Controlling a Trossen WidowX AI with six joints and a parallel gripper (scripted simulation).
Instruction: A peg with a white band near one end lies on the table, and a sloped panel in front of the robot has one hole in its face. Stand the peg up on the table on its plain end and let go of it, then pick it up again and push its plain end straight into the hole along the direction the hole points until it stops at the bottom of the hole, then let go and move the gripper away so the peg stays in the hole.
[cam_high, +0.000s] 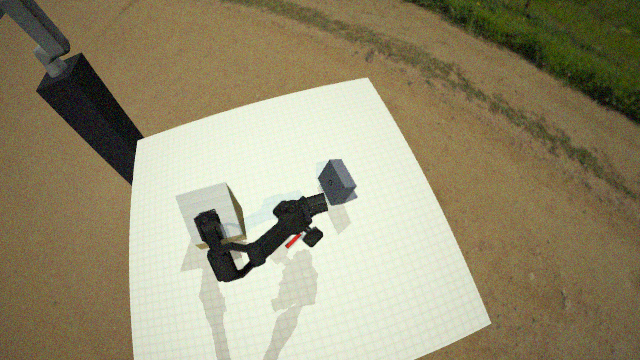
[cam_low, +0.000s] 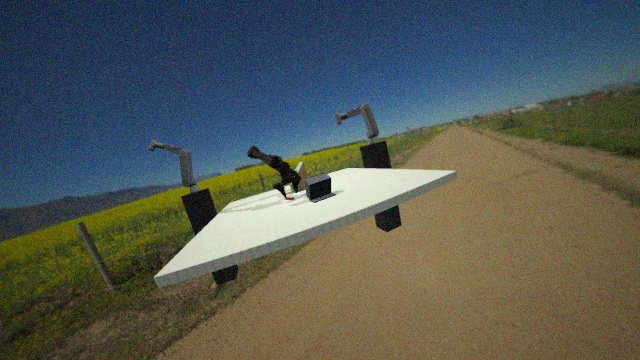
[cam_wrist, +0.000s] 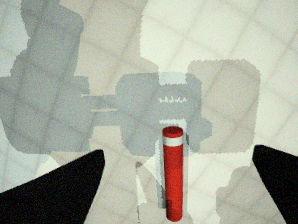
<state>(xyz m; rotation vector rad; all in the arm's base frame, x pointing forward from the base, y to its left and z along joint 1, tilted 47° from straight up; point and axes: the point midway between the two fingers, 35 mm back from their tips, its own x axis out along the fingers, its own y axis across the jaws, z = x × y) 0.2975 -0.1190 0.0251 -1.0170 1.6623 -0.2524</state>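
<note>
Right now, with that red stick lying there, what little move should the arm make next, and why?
Probably lower straight down a bit more. The open pincer holds nothing, and the red peg lies flat on the table between its two dark fingers, white band at the far end. Once the fingers flank the peg, it can close.
</note>
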